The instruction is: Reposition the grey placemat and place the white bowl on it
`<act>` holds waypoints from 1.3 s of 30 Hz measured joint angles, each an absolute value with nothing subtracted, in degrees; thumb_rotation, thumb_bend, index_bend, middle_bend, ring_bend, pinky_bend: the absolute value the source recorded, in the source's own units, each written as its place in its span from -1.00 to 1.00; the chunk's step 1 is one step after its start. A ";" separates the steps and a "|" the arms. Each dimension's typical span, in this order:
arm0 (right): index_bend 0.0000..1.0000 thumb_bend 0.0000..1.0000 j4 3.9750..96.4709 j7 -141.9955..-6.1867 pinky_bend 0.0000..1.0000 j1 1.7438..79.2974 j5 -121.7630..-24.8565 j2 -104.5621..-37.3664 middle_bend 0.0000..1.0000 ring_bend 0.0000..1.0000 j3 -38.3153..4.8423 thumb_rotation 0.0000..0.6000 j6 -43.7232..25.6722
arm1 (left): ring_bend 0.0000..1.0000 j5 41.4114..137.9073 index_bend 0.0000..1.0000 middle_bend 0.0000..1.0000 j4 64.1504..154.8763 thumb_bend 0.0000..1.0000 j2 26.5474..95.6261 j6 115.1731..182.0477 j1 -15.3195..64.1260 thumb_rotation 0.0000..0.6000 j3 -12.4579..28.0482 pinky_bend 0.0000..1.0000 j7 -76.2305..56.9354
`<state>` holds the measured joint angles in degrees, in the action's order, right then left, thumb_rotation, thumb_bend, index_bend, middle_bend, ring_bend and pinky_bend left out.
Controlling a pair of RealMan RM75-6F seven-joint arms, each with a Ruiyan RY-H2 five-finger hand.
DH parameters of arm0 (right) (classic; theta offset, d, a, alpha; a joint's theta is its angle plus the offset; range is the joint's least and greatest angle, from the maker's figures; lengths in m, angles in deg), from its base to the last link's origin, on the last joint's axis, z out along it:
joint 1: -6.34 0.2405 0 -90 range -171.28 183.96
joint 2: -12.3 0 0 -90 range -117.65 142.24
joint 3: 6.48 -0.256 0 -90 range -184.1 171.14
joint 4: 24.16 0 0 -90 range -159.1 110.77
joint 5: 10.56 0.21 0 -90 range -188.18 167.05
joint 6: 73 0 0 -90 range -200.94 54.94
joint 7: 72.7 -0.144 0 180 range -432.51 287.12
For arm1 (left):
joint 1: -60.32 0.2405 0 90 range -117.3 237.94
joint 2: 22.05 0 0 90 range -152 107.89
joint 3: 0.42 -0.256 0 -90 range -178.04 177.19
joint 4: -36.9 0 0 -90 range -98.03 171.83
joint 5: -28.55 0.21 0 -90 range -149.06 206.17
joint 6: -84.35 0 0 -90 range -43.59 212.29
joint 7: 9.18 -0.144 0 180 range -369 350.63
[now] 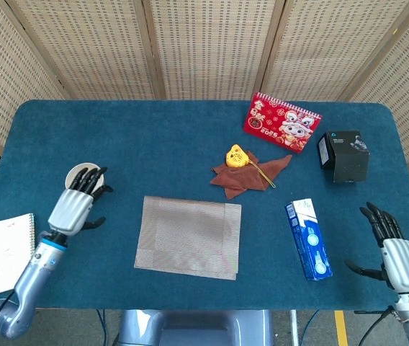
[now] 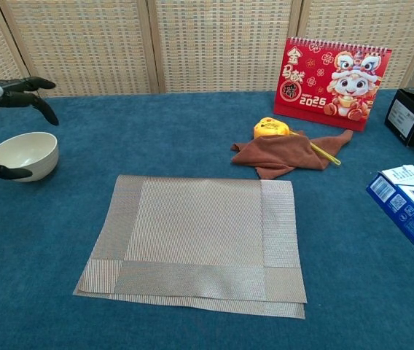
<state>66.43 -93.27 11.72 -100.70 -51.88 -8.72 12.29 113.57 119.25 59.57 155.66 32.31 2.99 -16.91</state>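
Head view
- Mat [image 1: 188, 236]: grey, flat on the blue table [image 1: 154, 137], near the front edge and a little left of centre; long axis runs left to right.
- Bowl [image 1: 82, 175]: white, upright, left of the mat and slightly further back, apart from it.
- Left hand [image 1: 75, 206]: fingers spread wide and pointing away from the robot, holding nothing; its fingertips overlap the bowl's near rim, the palm just in front of it. Whether they touch cannot be told here.
- Right hand [image 1: 393, 252]: fingers apart, holding nothing, at the front right corner, well apart from mat and bowl.
- Other things: notepad [image 1: 6, 251] at the left edge; brown cloth [image 1: 244, 175] with a yellow toy [image 1: 236, 155]; red calendar [image 1: 282, 122]; black box [image 1: 345, 155]; blue carton [image 1: 308, 238].

Chest view
- Bowl [image 2: 24, 155]: stands on the table at far left, clear of the mat's [image 2: 196, 242] back left corner.
- Left hand [image 2: 1, 102]: only partly in frame; fingers reach over the bowl from above, the thumb in front of the bowl's near side. The bowl sits below the raised hand, not yet held.
- Right hand: not visible here.

Key relation
- Nearer hand: the left, by far; the bowl lies directly under and ahead of its fingers.
- Direction to target: the mat lies to the bowl's right and nearer the robot, so I judge the carry would go rightward and inward.
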 measured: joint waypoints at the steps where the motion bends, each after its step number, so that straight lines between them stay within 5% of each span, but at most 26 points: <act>1: -0.97 -0.83 66.45 -93.40 -1.00 11.70 -100.67 -51.82 -1.00 -1.00 -8.74 1.00 12.32 | -1.00 114.04 -0.40 -1.00 119.93 -0.67 59.56 155.38 32.18 1.00 2.46 -1.00 -17.42; 8: -0.97 -0.83 66.40 -94.20 -1.00 11.67 -100.23 -51.50 -1.00 -1.00 -8.89 1.00 12.21 | -1.00 117.34 -0.40 -1.00 122.08 -0.67 60.74 153.89 31.99 1.00 -0.83 -1.00 -19.72; 16: -0.97 -0.83 66.16 -93.84 -1.00 11.78 -100.22 -51.84 -1.00 -1.00 -8.85 1.00 12.00 | -1.00 120.90 -0.78 -1.00 120.52 -0.67 65.02 153.56 33.45 1.00 -5.12 -1.00 -21.03; 39: -0.97 -0.83 66.03 -94.87 -1.00 11.63 -100.14 -51.75 -1.00 -1.00 -8.97 1.00 12.30 | -1.00 121.86 -0.57 -1.00 113.55 -0.66 71.13 152.17 35.38 1.00 -6.61 -1.00 -22.82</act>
